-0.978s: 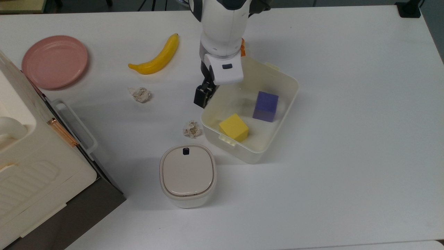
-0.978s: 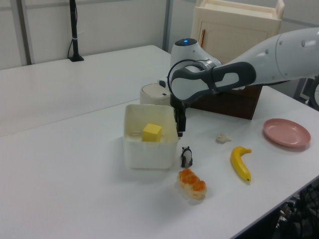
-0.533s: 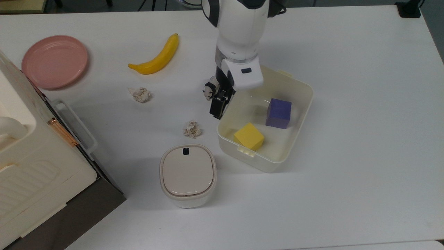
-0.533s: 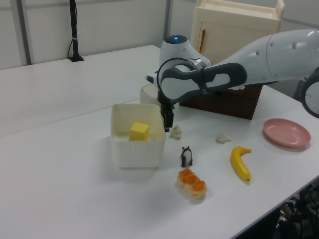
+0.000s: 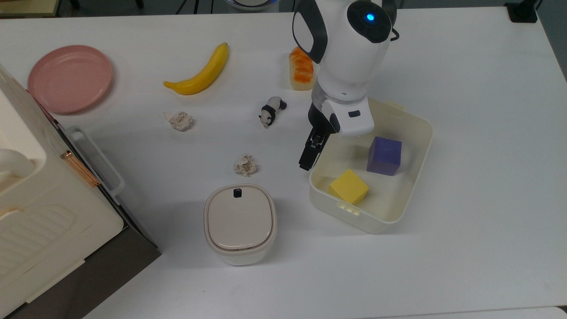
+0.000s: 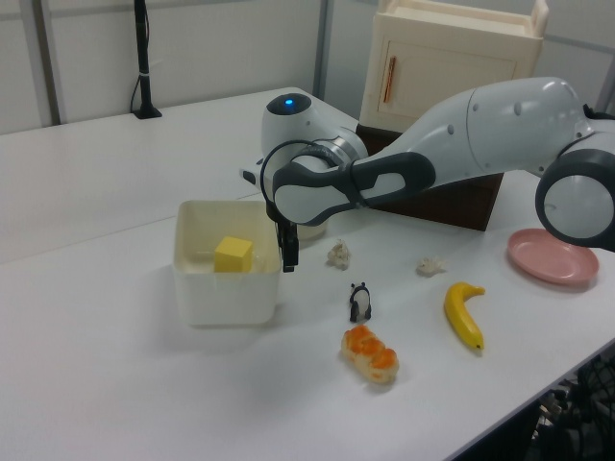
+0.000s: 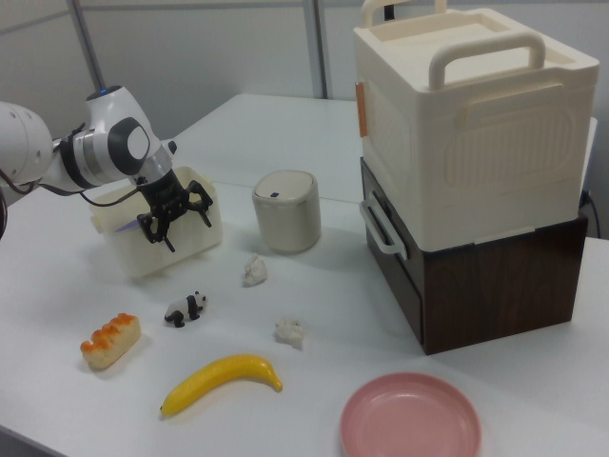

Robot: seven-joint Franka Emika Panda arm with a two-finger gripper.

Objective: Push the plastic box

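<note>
The plastic box [image 5: 409, 186] sits mid-surface, nearer the top view's right edge, holding a yellow cube [image 5: 348, 186] and a purple cube [image 5: 384, 155]. The gripper [image 5: 306, 162], fingers wide open, presses its outer wall near a corner. Pushing off-centre like that, I'd expect the tub to swivel, or the thin wall to flex and slip free.

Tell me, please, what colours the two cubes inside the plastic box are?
One cube is yellow, the other purple; the top view shows both best.
</note>
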